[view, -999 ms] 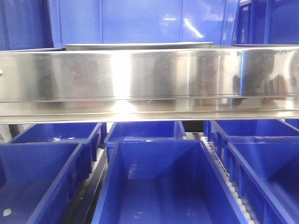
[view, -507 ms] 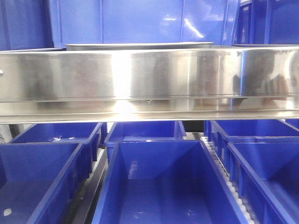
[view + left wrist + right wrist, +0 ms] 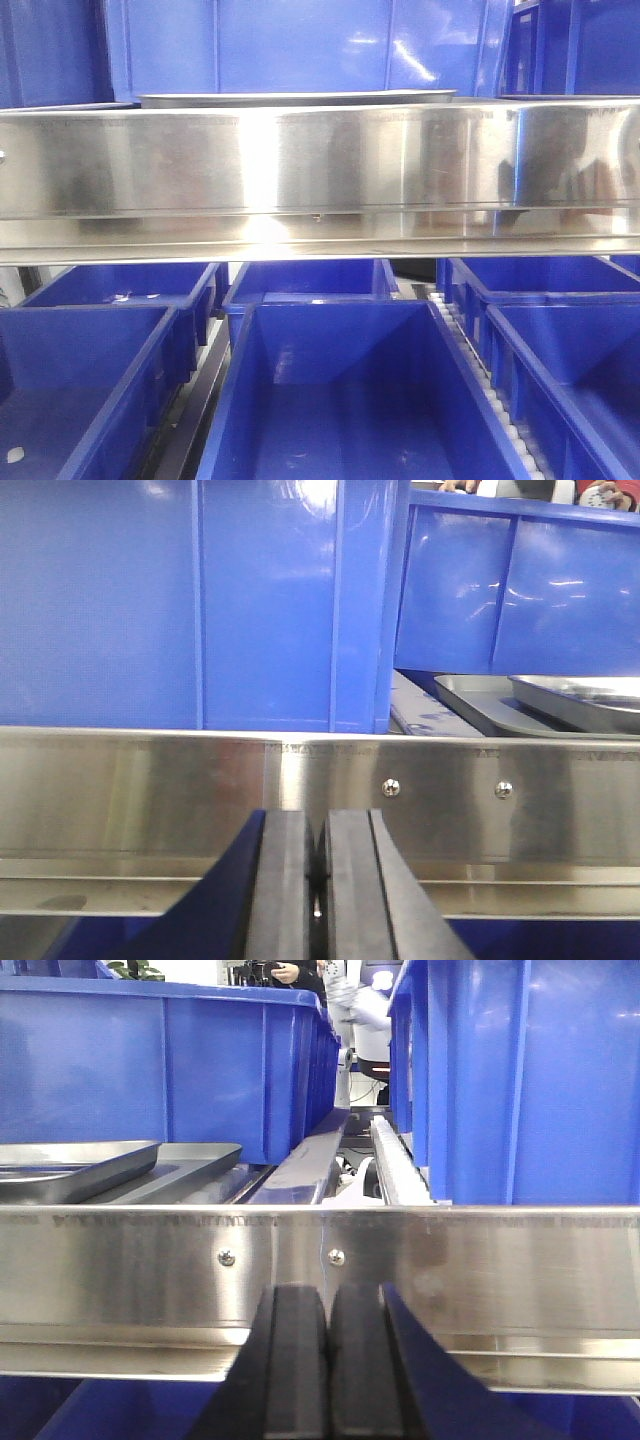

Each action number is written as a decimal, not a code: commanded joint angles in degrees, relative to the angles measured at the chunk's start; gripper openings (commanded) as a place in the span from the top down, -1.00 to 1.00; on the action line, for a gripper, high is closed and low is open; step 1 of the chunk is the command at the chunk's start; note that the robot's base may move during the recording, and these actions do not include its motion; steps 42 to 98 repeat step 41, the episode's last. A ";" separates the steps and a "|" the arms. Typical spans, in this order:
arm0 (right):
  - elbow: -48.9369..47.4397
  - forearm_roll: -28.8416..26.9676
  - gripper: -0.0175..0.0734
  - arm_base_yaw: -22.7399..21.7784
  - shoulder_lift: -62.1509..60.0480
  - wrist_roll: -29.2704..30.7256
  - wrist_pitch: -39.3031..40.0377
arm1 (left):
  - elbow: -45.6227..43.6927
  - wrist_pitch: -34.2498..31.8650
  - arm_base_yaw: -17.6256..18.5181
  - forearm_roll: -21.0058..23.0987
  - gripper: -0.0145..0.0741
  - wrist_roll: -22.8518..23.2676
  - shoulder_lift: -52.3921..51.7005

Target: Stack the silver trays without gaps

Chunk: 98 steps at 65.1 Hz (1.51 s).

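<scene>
Two silver trays (image 3: 540, 702) lie beyond closed left gripper (image 3: 318, 880) — right of it.

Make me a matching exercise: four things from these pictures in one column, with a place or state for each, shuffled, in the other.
1. shiny silver trays
2. long brushed-steel band
3. left gripper
4. open blue plastic crate

A. fingers pressed together, nothing between
B. below the band, nearest the front camera
C. one tilted in the other, beyond the band
D. spans the whole front view

Pairs: 1-C, 2-D, 3-A, 4-B
</scene>
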State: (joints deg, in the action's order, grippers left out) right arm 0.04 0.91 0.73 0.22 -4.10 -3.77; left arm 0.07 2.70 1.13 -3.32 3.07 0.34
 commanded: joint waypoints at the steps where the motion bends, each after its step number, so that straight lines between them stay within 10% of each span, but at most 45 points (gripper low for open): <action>1: -0.04 -0.12 0.79 -0.36 -0.22 0.50 0.82 | -0.07 -0.59 -0.09 0.51 0.70 0.37 -0.34; 98: -0.04 -0.12 0.79 -0.36 -0.22 0.50 0.82 | -0.07 -0.59 -0.09 0.51 0.70 0.37 -0.34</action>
